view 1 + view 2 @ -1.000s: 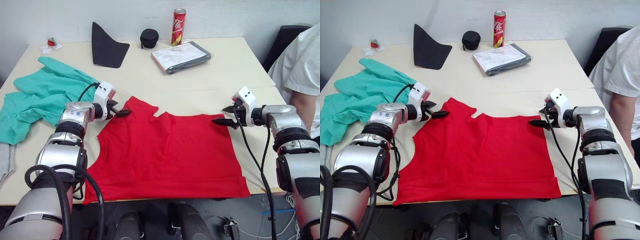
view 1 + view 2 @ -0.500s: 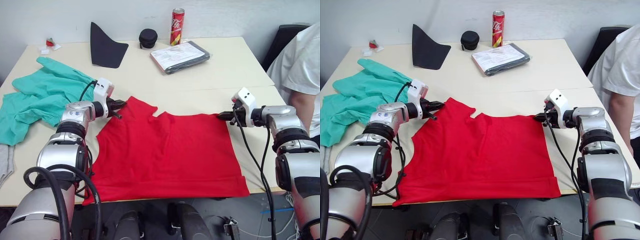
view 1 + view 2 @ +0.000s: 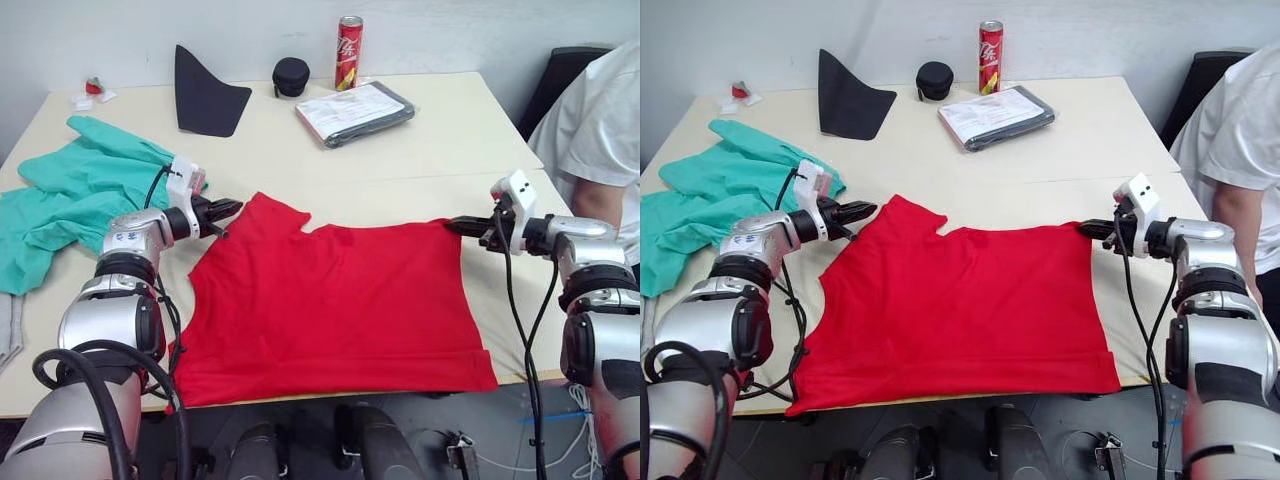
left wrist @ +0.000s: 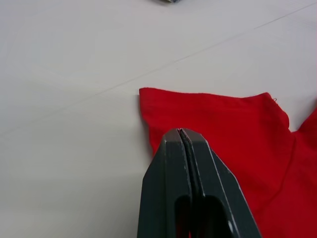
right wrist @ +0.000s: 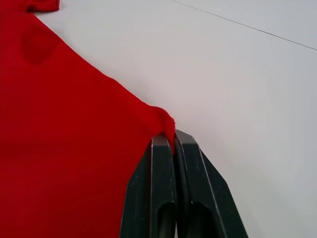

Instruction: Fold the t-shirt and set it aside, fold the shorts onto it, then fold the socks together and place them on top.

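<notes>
The red t-shirt lies spread flat on the near half of the table. My right gripper is shut on its far right corner, and in the right wrist view a small bunch of red cloth pokes out between the fingertips. My left gripper is shut at the edge of the shirt's left shoulder; I see no cloth pinched between its tips. The teal-green shorts lie crumpled at the left. A light grey sock peeks in at the table's left edge.
At the back stand a black pointed fabric piece, a round black case, a red can and a wrapped packet of papers. A person in a white shirt sits at the table's right end.
Both grippers went from open to shut. The right one then pulled outward to the right with the shirt corner. The left one rose a little and the shirt did not follow.
</notes>
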Robot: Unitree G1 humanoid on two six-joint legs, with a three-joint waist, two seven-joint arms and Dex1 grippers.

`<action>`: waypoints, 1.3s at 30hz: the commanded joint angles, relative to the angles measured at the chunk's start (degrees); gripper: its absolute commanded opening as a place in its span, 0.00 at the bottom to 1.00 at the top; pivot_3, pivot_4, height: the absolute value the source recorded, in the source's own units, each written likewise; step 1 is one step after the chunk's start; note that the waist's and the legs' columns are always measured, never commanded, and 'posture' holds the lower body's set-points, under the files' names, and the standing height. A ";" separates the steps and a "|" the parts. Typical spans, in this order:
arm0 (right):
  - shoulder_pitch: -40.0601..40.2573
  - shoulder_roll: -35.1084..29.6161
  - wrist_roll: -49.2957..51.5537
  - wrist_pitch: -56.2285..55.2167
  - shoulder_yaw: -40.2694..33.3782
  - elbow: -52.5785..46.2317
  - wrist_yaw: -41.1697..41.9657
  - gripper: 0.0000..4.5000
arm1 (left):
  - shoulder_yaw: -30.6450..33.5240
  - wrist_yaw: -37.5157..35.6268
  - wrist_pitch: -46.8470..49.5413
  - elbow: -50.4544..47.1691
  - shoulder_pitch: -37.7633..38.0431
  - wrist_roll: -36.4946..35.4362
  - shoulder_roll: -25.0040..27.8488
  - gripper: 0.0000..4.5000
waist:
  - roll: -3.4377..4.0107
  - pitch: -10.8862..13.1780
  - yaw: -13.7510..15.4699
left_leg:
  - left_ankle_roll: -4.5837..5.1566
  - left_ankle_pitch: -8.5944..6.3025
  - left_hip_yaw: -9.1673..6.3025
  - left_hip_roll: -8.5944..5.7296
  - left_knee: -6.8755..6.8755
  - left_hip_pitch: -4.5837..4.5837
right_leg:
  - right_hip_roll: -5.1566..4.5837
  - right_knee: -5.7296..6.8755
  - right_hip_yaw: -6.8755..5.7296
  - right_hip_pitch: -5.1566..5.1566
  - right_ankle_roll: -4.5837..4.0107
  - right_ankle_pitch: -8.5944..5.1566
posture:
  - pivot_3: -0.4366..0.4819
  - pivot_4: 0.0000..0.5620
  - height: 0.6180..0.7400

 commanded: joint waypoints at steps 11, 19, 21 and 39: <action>2.78 1.20 0.52 -1.38 0.04 -4.29 1.14 0.00 | -6.24 7.36 -0.27 -0.55 -0.89 7.11 -1.45 0.63 | 0.00 0.00 0.08 | -0.02 0.01 0.02 -0.02 0.01 0.05 | -0.01 0.07 0.04 0.01 0.00 0.00 | 0.48 0.27 1.00; 3.34 1.43 0.42 -1.82 0.11 -4.40 1.68 0.00 | -4.78 4.84 4.03 0.25 -2.06 5.45 -4.43 0.49 | 0.00 0.00 0.29 | -0.01 0.01 0.02 -0.03 0.20 0.09 | -0.04 0.22 0.07 0.04 0.00 0.00 | 0.48 0.27 1.00; 3.42 1.44 0.40 -1.80 0.14 -4.55 1.82 0.00 | -4.32 4.64 4.74 0.18 -2.33 5.03 -4.77 0.35 | 0.01 0.00 0.30 | -0.01 0.01 0.02 -0.04 0.23 0.08 | -0.05 0.22 0.07 0.04 0.00 0.00 | 0.48 0.27 1.00; 3.49 0.32 1.05 -2.20 -0.66 -5.15 2.40 0.00 | -0.05 2.27 0.57 -1.87 -0.72 1.97 -0.73 0.00 | 0.00 0.00 -0.02 | -0.03 0.02 0.02 0.00 0.20 0.08 | -0.01 0.22 0.07 0.03 -0.02 -0.01 | 0.48 0.27 1.00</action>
